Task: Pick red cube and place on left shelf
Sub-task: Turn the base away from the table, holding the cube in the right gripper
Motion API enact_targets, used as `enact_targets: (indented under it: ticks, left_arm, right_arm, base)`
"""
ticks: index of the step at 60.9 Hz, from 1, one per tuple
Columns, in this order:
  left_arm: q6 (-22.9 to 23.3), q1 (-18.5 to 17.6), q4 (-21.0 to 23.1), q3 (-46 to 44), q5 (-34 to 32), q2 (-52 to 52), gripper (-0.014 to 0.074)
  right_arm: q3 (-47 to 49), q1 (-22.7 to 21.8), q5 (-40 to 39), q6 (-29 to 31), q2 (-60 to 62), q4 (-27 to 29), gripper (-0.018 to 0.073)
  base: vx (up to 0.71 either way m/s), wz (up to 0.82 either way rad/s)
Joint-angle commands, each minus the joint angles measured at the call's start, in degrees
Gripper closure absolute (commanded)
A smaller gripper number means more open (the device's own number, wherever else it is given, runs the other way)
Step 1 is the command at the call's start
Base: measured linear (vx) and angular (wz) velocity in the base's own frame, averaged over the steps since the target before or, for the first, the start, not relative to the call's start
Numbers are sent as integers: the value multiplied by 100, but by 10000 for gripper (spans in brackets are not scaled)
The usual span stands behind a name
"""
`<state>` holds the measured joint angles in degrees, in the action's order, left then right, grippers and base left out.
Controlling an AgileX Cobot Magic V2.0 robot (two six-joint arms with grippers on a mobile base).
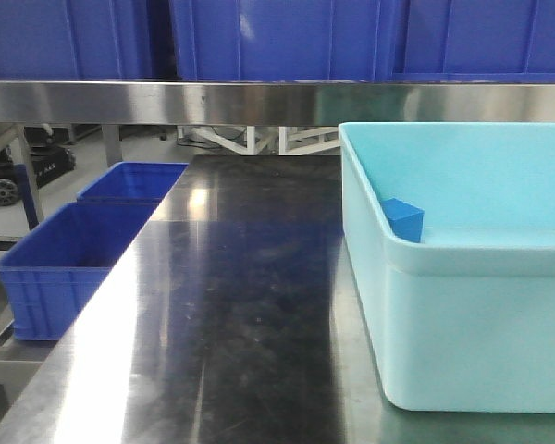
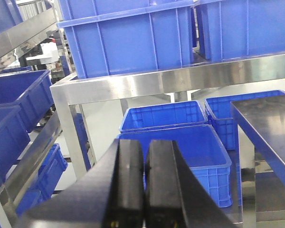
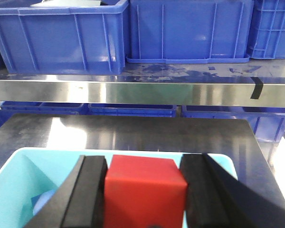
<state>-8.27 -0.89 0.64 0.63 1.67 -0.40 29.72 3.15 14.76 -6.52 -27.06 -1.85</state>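
Note:
The red cube [image 3: 145, 192] sits squeezed between the two black fingers of my right gripper [image 3: 143, 161], which is shut on it above the light-blue tub [image 3: 19, 180]. The front view shows neither the cube nor either gripper. My left gripper [image 2: 144, 142] is shut with nothing between its pads, held off the table's left side over blue crates. A stainless-steel shelf level with large blue crates on it runs ahead, its rail [image 3: 133, 90] beyond the dark table top; its left end [image 2: 133, 85] appears in the left wrist view. I take this for the left shelf.
A small blue block [image 1: 404, 219] lies in the tub's [image 1: 462, 264] near-left corner. The dark steel table [image 1: 250, 305] stretches left of the tub. Open blue crates [image 1: 74, 250] stand below its left edge. Another steel rack [image 2: 19, 33] with crates stands farther left.

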Motion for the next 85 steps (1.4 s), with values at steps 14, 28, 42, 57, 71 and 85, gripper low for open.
enact_targets:
  ticks: [14,28,42,57,71,85]
  left_arm:
    - [-3,-31,27,126,-515,47,491]
    - [-3,-31,27,126,-515,47,491]
    - [-3,-31,27,126,-515,47,491]
    - [-3,-31,27,126,-515,47,491]
    - [-3,-31,27,126,-515,47,491]
    - [-3,-31,27,126,-515,47,491]
  right_arm:
    - [163,-31,-507,48,-17,-74,502]
    - [163,-31,-507,48,-17,-74,502]
    - [163,-31,-507,48,-17,-74,502]
    - [163,-31,-507,48,-17,-74,502]
    - [163,-31,-507,48,-17,-74,502]
    - [163,-31,-507,48,-17,-74,502]
  base:
    - [-1,4]
    - [-4,-5]
    - [-6,10]
    - [-7,29]
    - [-12,33]
    - [-14,27]
